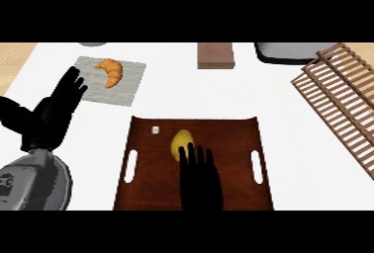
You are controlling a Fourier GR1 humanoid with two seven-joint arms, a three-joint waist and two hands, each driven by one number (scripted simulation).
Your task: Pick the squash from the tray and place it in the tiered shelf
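Now, right hand (199, 180): spread flat, I hover it over squash (179, 140), pre-grasp.
left hand (55, 109): open, idle, bench's (219, 94) left edge.

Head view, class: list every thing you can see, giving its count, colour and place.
squash: one, yellow, on the tray, near end behind the right hand's fingers
tray: one, dark brown, near middle
small item: one, white, tray's far left
croissant: one, orange, on the mat
mat: one, grey, far left
block: one, brown, far middle
tiered shelf: one, light wood, right
left hand: black, open, left edge
right hand: black, open, over the tray
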